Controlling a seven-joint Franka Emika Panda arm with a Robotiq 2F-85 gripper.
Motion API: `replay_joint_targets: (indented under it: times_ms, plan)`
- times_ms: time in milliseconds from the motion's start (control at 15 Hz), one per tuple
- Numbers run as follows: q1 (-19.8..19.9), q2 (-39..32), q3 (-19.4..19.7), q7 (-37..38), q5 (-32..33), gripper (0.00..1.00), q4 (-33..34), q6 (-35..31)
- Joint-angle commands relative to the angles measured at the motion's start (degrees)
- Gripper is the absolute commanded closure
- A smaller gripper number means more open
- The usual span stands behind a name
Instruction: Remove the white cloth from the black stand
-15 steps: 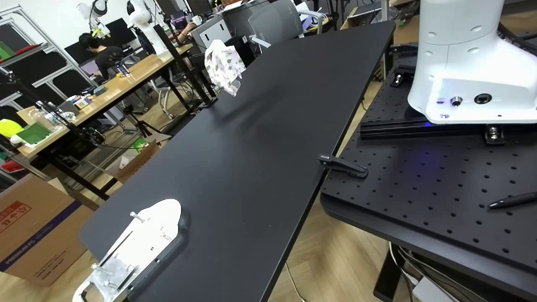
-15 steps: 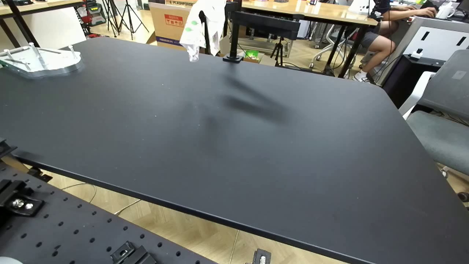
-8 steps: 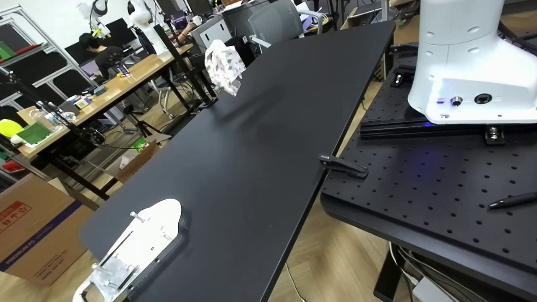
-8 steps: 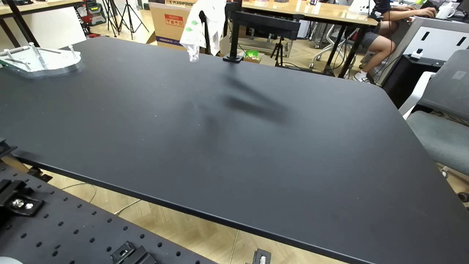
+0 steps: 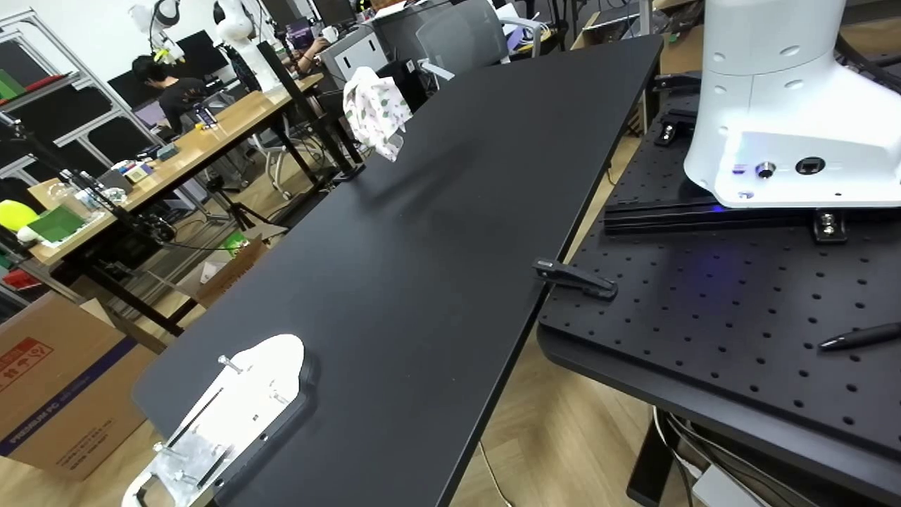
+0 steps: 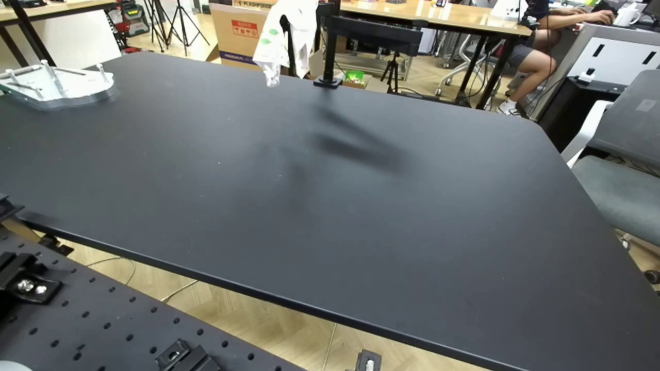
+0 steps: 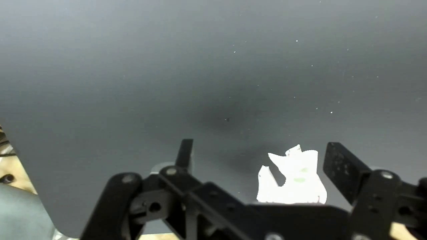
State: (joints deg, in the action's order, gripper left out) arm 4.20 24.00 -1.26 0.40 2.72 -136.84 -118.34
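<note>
A matte black tabletop [image 6: 371,247] fills the middle of both exterior views, with soft shadows across it. A perforated mounting board [image 5: 704,303] adjoins its near side, carrying the white robot base [image 5: 788,127] and a black pen [image 5: 862,336]; a black clamp [image 5: 576,277] lies across the seam. In an exterior view a white pegged fixture [image 6: 75,85] sits at the tabletop's far left. Beyond stand a wooden workbench [image 6: 454,15], a seated person [image 6: 533,67] and, at right, a grey office chair [image 6: 619,190].

On the floor at left is a cardboard box [image 5: 77,394] lettered PREMIUM PC; an open carton [image 5: 236,278] holds a green item [image 5: 236,243]. The contents of a green tray [image 5: 56,224] cannot be made out.

The green-printed white cloth [image 5: 376,113] hangs towards the tabletop's far edge, just beside the black stand [image 6: 330,56]; what bears it is unclear. In the wrist view the gripper [image 7: 261,148] has its fingers [image 7: 184,155] spread wide, gripping nothing, the cloth visible between them.
</note>
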Motion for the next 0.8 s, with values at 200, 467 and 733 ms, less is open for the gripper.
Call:
replay_joint_targets:
  times_ms: [200,467,733]
  plan:
    - [-3.76,-6.60,2.53,-10.42,-3.72,0.00,5.80,2.52]
    - [-3.98,-8.63,2.41,-11.29,-2.69,0.00,7.76,2.61]
    - [-3.70,-15.31,2.55,-13.75,2.00,0.00,10.53,-5.16]
